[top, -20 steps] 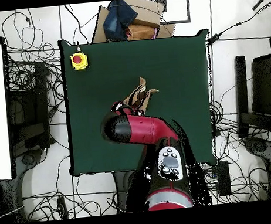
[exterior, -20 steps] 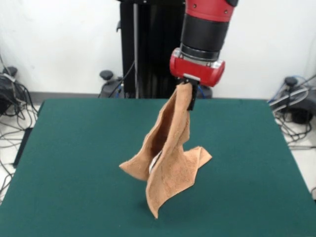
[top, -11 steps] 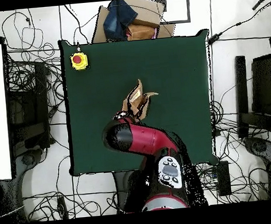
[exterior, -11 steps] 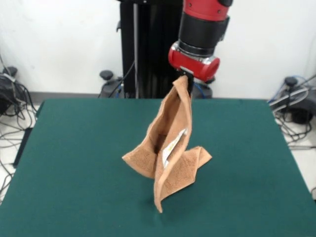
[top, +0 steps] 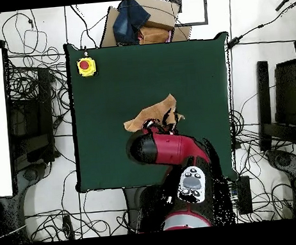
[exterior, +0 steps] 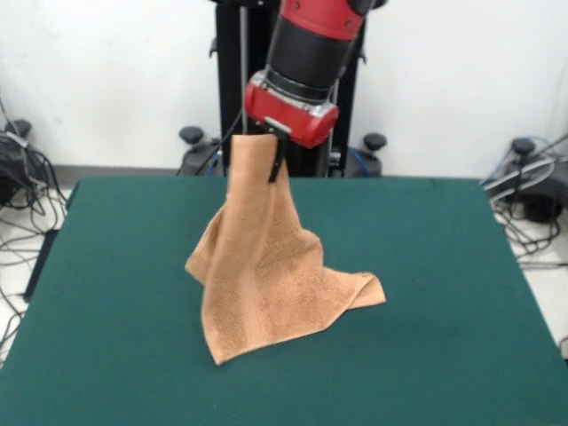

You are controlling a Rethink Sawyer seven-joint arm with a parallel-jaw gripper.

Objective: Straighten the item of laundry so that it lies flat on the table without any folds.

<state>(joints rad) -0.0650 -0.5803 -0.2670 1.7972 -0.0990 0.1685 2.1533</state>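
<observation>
Since a second ago the gripper (exterior: 274,156) has swung toward 9 o'clock in the front view, carrying the towel's (exterior: 263,266) top corner with it. The hanging cloth, then a narrow twisted column with an open hollow and a white label showing half a second ago, now spreads into a broader sheet with the label out of sight. The arm (exterior: 306,53) now leans in from 1 o'clock rather than dropping near upright.

The gripper is clamped on the towel's upper corner, holding it above the table (exterior: 106,293). From that corner the cloth falls in a wide tent. Its lower edge rests on the table: one point lies at 7 o'clock of the tent, and a flatter flap reaches out toward 4 o'clock. A fold bulges at 9 o'clock, partway down. The towel stands near the table's middle, well clear of every edge.

From overhead, the towel (top: 151,115) shows as a tan strip just at 12 o'clock of the arm's (top: 172,149) red wrist, which covers the gripper. A yellow box with a red button (top: 86,66) sits on the table (top: 190,66) near its 10 o'clock corner, well apart from the towel.
</observation>
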